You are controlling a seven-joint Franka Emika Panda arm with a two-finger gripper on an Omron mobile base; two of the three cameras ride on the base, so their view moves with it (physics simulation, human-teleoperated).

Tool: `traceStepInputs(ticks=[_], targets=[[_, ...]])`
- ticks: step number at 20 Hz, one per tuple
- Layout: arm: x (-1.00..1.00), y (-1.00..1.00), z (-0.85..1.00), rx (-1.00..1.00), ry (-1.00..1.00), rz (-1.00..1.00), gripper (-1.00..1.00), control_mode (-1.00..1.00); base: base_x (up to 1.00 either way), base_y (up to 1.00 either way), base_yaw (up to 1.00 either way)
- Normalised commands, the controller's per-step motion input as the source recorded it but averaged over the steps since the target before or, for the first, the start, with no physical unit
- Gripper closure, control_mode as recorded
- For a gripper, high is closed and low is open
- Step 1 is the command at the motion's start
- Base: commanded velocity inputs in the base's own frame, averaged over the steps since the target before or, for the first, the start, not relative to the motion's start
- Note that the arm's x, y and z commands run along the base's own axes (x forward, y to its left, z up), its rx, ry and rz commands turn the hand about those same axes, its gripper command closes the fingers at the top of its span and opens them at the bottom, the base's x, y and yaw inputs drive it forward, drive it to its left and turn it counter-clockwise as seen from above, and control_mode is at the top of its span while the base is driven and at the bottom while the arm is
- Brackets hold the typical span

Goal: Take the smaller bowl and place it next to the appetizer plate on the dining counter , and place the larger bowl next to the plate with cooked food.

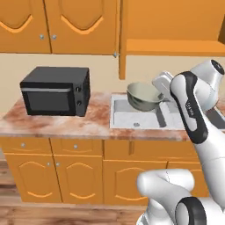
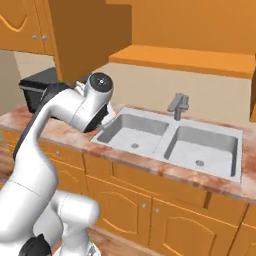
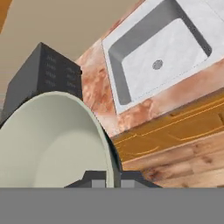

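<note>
My gripper (image 1: 161,94) is shut on the right rim of the larger bowl (image 1: 143,97), a wide, deep bowl that is dark grey-green outside and pale cream inside. I hold it tilted in the air above the left sink basin (image 1: 134,117). In the hand view the bowl (image 3: 48,148) takes up the lower left, and its rim is pinched at my gripper (image 3: 113,180). The smaller bowl, the dining counter, the appetizer plate and the plate with cooked food are out of view.
A black microwave (image 1: 55,91) stands on the marbled counter (image 1: 57,125) left of the double sink (image 2: 150,132). A faucet (image 2: 177,105) rises behind the sink. Orange wall cabinets hang above and base cabinets stand below. Wood floor lies in front.
</note>
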Motion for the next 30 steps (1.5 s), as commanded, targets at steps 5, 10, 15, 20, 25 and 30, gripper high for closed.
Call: traceStepInputs(ticks=[5,10,15,20,25,30], targets=[[0.0,0.0,0.0,0.0,0.0,0.0,1.0,1.0,-0.02,0.0,0.99],[0.0,0.0,0.0,0.0,0.0,0.0,1.0,1.0,-0.02,0.0,1.0],[0.0,0.0,0.0,0.0,0.0,0.0,1.0,1.0,-0.02,0.0,1.0],[0.0,0.0,0.0,0.0,0.0,0.0,1.0,1.0,-0.02,0.0,1.0],[0.0,0.0,0.0,0.0,0.0,0.0,1.0,1.0,0.06,0.11,0.9],[0.0,0.0,0.0,0.0,0.0,0.0,1.0,1.0,1.0,-0.21,0.28]])
